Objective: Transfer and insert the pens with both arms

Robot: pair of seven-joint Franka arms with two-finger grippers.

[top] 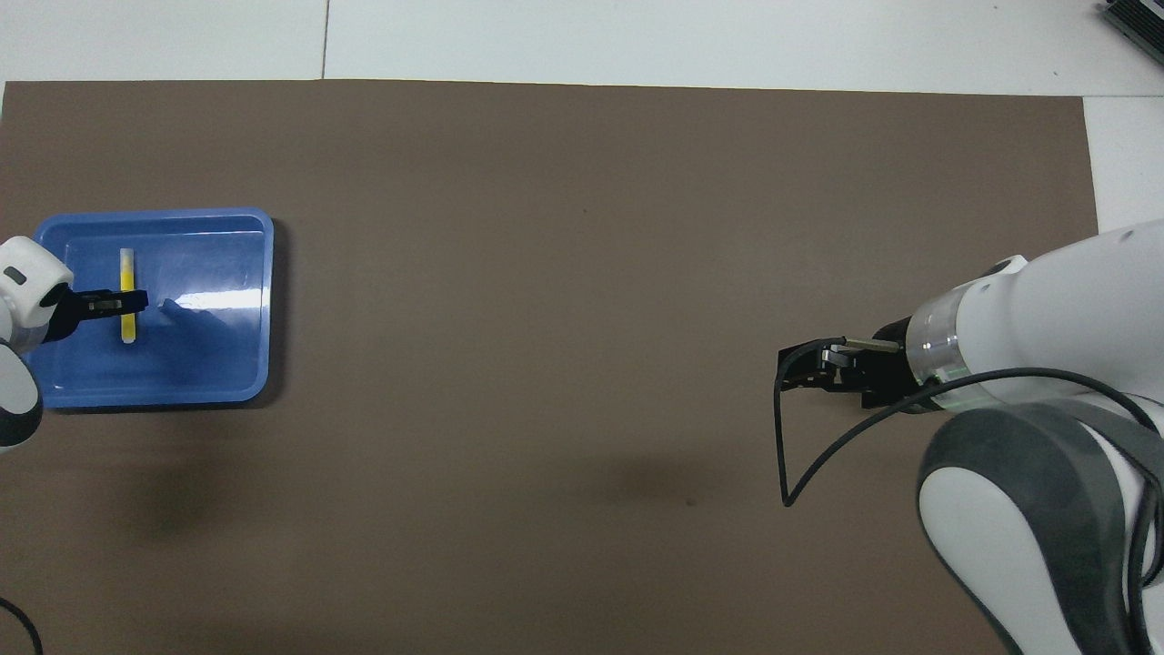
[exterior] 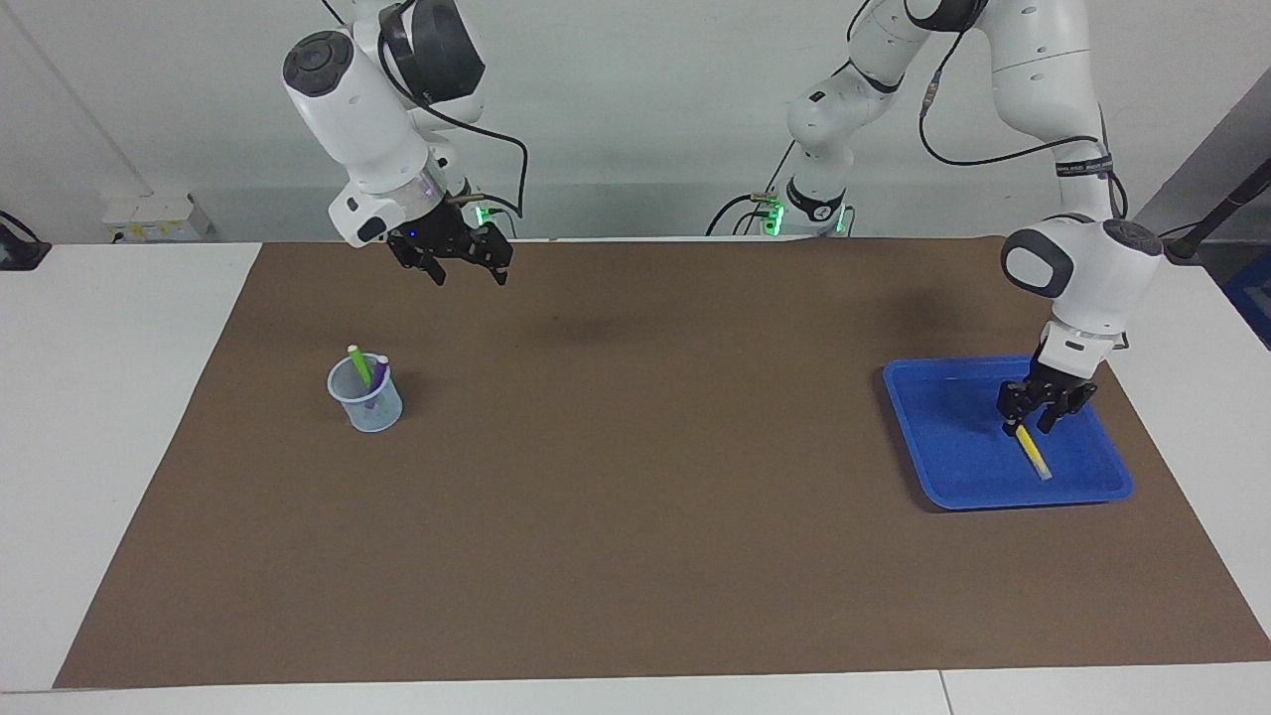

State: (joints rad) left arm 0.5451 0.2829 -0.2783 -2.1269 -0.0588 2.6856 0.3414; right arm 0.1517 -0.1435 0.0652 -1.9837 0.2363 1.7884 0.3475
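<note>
The yellow pen lies flat in the blue tray at the left arm's end of the table. My left gripper is down in the tray, open, one finger on each side of the pen. The green pen and the purple pen stand in a clear cup at the right arm's end. My right gripper hangs open and empty over the mat, between the cup and the robots. In the overhead view the right arm hides the cup.
A brown mat covers most of the white table. A black cable loop hangs from the right wrist above the mat.
</note>
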